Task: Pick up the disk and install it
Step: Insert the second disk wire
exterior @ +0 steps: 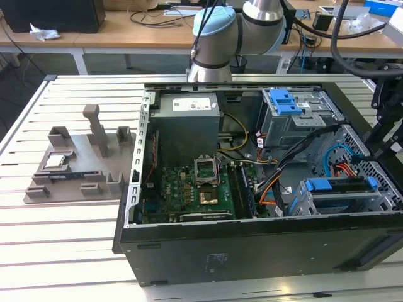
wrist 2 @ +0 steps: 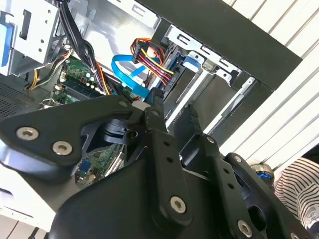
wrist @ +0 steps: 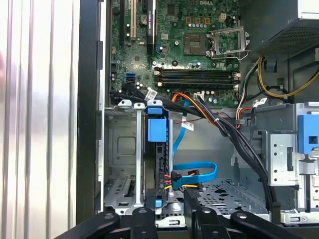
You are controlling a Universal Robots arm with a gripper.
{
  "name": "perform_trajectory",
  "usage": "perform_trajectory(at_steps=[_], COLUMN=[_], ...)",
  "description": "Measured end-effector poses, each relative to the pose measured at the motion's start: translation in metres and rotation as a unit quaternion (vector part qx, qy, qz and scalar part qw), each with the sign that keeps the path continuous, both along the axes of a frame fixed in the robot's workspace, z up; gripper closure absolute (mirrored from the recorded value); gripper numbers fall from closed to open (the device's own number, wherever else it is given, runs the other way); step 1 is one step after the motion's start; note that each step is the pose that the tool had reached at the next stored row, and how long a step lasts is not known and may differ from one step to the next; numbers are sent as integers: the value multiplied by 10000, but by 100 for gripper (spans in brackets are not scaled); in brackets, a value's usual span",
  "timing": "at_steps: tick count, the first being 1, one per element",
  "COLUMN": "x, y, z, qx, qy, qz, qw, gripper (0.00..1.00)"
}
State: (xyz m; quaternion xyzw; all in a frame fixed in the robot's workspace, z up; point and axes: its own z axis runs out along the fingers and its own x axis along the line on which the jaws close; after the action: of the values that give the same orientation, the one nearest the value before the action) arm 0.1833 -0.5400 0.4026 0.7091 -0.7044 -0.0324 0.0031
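Note:
The disk [exterior: 334, 185] stands on edge in the drive bay at the open computer case's corner, on the exterior view's right, with its blue bracket uppermost. The first wrist view has it edge-on, blue bracket [wrist: 156, 129] between silver bay rails. A blue ribbon cable [wrist: 197, 172] and a red-yellow-black plug lie against its side. My gripper [exterior: 380, 146] hovers just above the end of the disk. In both wrist views its black fingers [wrist: 143, 217] stand apart on either side of the disk's line, holding nothing. The second wrist view has the gripper [wrist 2: 173, 110] over the dark slot and blue tab [wrist 2: 191, 60].
A grey drive cage with a blue latch [exterior: 286, 100] sits at the case's back. The power supply [exterior: 187, 116] and motherboard [exterior: 189, 189] lie beside it, with cable bundles [exterior: 296, 154] across the middle. A grey fixture [exterior: 75, 167] holding a small silver chip [exterior: 55, 160] lies on the slatted table. A striped sleeve [wrist 2: 299, 186] is nearby.

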Motion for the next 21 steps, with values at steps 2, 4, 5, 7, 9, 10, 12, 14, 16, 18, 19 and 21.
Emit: perform_trajectory(at_steps=[2, 4, 5, 7, 9, 10, 12, 14, 16, 18, 19, 21], x=[0, -14, -22, -39, -62, -88, -97, -97, -97, -97, -101, -119], y=[0, 3, 5, 16, 28, 33, 40, 40, 40, 40, 32, 28], z=[-28, -77, -91, -112, -144, -193, -281, -289, -293, -299, -309, -339], qx=[-1, 0, -1, 1, 0, 0, 4, 5, 6, 6, -1, -4], qy=[0, 0, 0, 0, 0, 0, 0, 0, 0, 0, 0, 0], qz=[1, 0, 0, 0, 0, 0, 0, 0, 0, 0, -1, 1], qw=[10000, 10000, 10000, 10000, 10000, 10000, 10000, 10000, 10000, 10000, 10000, 10000], gripper=[64, 64, 64, 64, 64, 64, 64, 64, 64, 84, 84, 84])
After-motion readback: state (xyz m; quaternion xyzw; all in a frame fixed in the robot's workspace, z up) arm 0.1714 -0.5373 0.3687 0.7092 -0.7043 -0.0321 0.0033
